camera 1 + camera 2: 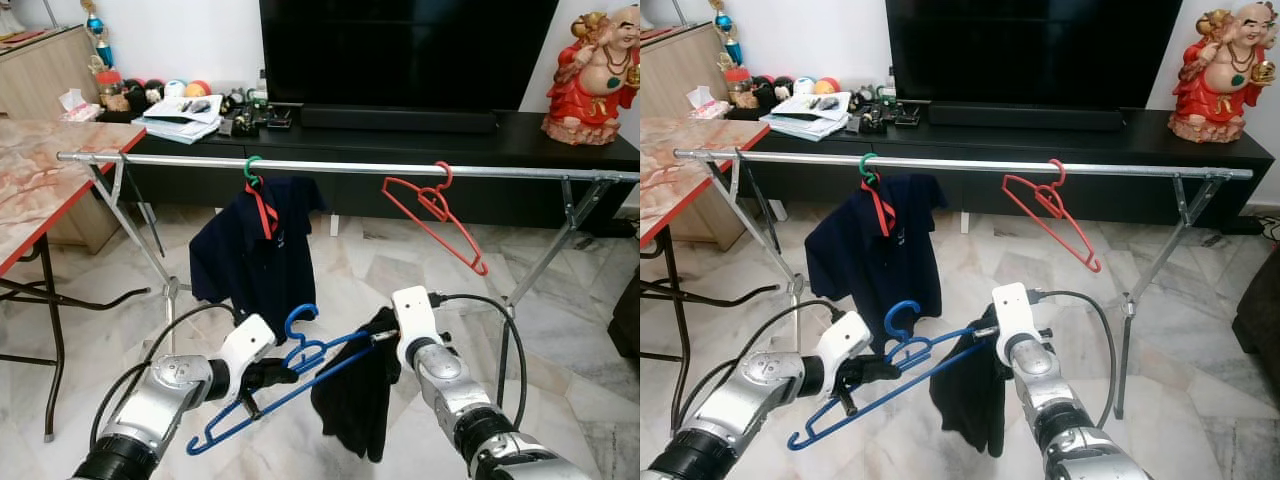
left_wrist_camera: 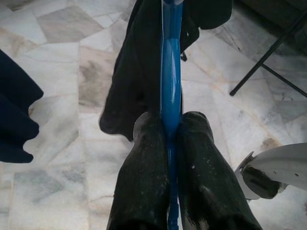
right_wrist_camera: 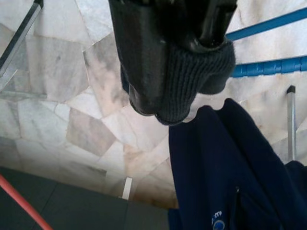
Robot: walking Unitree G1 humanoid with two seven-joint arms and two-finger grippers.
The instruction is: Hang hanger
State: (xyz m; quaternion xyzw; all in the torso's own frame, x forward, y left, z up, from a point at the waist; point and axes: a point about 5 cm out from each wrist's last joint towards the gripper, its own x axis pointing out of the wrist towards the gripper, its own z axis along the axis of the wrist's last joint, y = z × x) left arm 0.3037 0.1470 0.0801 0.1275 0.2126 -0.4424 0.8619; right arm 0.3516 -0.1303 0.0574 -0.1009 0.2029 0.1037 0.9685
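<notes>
The left gripper (image 2: 170, 139) pinches the blue hanger (image 1: 262, 393) between both fingers, steadying it. The right gripper (image 3: 168, 91) is clamped on the black garment (image 1: 358, 395) draped at the hanger's far end, below the rail (image 1: 330, 167), likely mid-dressing before hanging.

Three hangers — blue (image 1: 290, 375), red (image 1: 435, 215), green-hooked (image 1: 255, 185); two garments, navy (image 1: 250, 255), black (image 1: 355, 395).

My head views are bright and evenly lit, sharp throughout, with soft sheen on the marble floor (image 1: 560, 330) and only faint shadows beneath the rail (image 1: 340, 168). Up close, my left fingers (image 2: 144, 172) look slightly soft. The dark sleeve (image 3: 192, 81) near my right wrist camera is dim.
</notes>
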